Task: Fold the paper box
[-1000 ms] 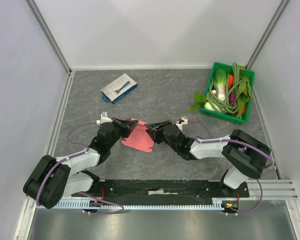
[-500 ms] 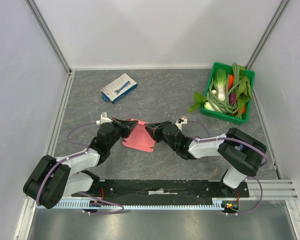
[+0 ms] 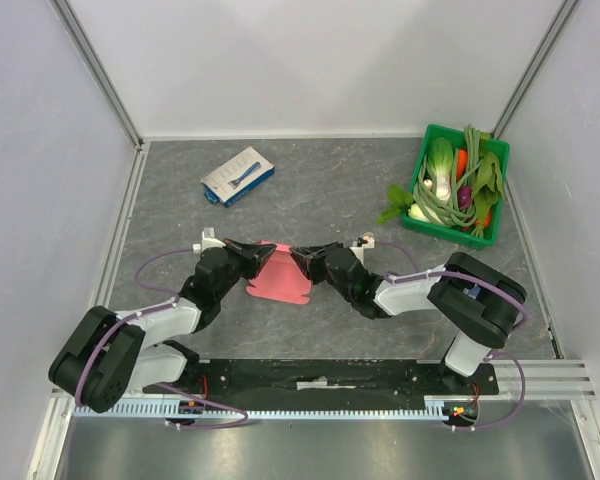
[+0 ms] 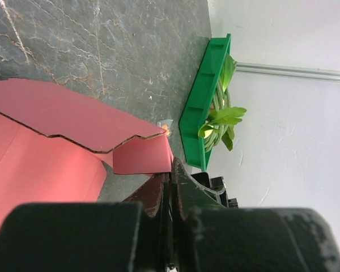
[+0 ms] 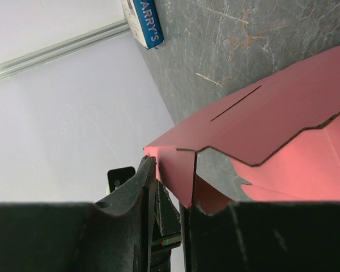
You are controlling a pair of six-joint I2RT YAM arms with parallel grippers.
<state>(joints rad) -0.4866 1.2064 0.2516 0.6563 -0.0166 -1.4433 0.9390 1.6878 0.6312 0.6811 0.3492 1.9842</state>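
- Top view: the pink paper box (image 3: 278, 277) lies on the table (image 3: 360, 200), between my two grippers.
- My left gripper (image 3: 268, 254) is shut tight, pinching one flap corner, I think.
- My right gripper (image 3: 295, 254) has a flap between its fingers; I cannot tell if it grips.
- We're at a flap fold. Next, turn both flaps gently, without tearing.
- The white-and-blue box (image 5: 141, 21) reads "ARRY'S".

The paper box (image 3: 279, 279) is a thin pink-red card blank with notched edges and one narrow slit. It lies near the middle of the grey table (image 3: 330, 190), partly folded, with one panel raised above the flat part.
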